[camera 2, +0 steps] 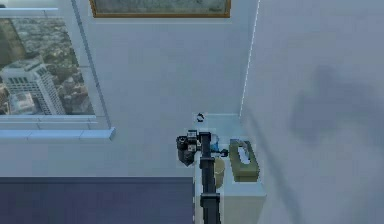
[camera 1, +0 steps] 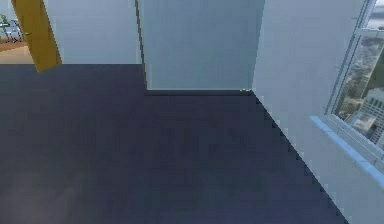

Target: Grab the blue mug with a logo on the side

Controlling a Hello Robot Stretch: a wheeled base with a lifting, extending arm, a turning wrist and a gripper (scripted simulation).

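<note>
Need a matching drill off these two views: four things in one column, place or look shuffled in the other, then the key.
Things
1. door
2. window
3. framed picture
4. olive box

Place or look
a. on the pale top, right of the arm
b. orange-yellow, at the forward view's top left
c. on the wall at the arm side view's top edge
d. city buildings show through it

Pairs: 1-b, 2-d, 3-c, 4-a
</note>
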